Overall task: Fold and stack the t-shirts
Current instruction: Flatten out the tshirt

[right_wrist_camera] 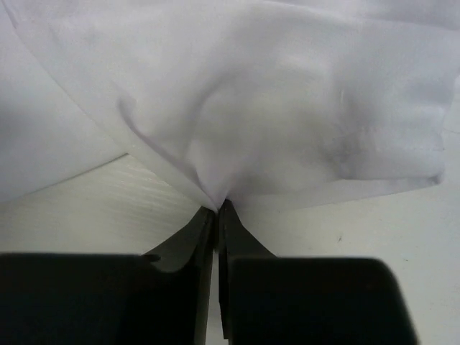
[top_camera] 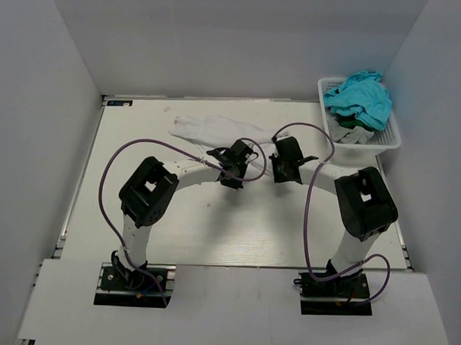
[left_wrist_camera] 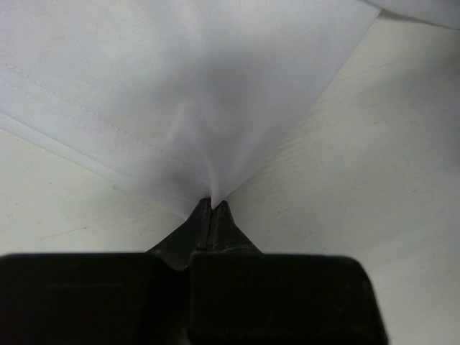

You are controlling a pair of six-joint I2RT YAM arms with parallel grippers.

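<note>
A white t-shirt (top_camera: 217,130) lies bunched on the table behind both grippers. My left gripper (top_camera: 232,166) is shut on a pinch of its cloth, seen in the left wrist view (left_wrist_camera: 213,203) with the white t-shirt (left_wrist_camera: 180,79) fanning out from the tips. My right gripper (top_camera: 285,165) is shut on another edge of the same shirt, seen in the right wrist view (right_wrist_camera: 218,205) with the white t-shirt (right_wrist_camera: 287,108) wrinkled above the tips. A teal t-shirt (top_camera: 362,97) lies in the basket at the back right.
A white plastic basket (top_camera: 389,140) stands at the back right corner with a grey garment (top_camera: 351,131) under the teal one. White walls enclose the table on three sides. Purple cables loop over both arms.
</note>
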